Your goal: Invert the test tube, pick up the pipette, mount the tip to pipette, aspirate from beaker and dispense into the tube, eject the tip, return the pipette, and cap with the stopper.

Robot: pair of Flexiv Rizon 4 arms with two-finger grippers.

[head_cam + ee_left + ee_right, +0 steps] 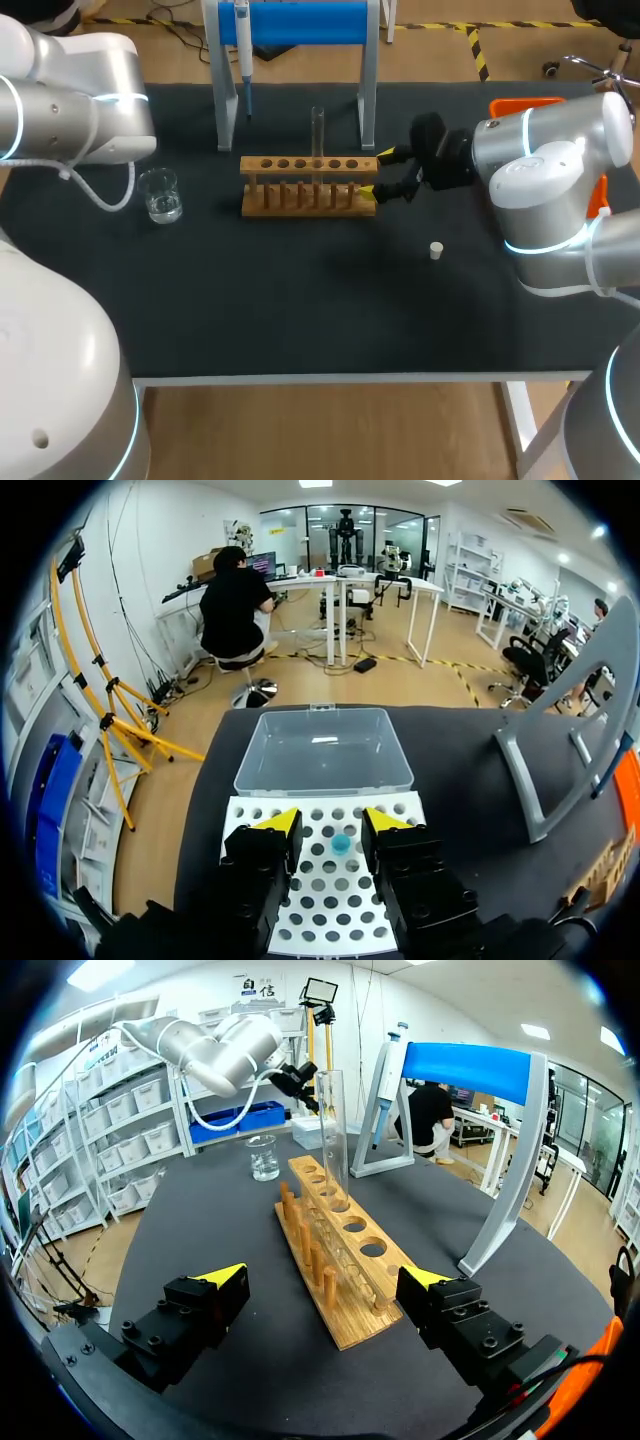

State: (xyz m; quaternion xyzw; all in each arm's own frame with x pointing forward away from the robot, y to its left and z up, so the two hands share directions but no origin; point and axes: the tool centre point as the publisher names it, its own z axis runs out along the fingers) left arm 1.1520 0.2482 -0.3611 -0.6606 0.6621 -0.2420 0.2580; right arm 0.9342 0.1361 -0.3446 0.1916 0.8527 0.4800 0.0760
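The bench point(300, 310) carried the blue pipette stand point(300, 22) at the middle of its far edge. The wooden rack point(300, 205) lay just in front of the stand. A white tip box point(330, 920) sat toward the far left corner, its clear lid point(322, 752) lying open beyond it.

The right end effector point(378, 172) sat at the rack's right end, fingers spread and gripping nothing. The left end effector point(330, 822) hung over the tip box, also spread and empty.

The pipette point(243, 50) hung on the left side of the stand. The test tube point(318, 130) stood upright in a hole near the middle of the rack. The beaker point(160, 195) was toward the left edge, well apart from the rack. The stopper point(436, 250) lay toward the right edge, nearer the front than the rack. A single blue tip point(341, 843) stood in the box ahead of the left fingers.

With the tube standing in the rack, inverting looked done, so the pipette seemed to be the step in hand. To do it well:

- The right arm should back straight off the rack's end so neither finger nudges it or rocks the tube.
- The pipette should be gripped on its body and lifted clear of the stand before it is drawn away.
- It should be kept vertical, ready to press squarely onto the tip.
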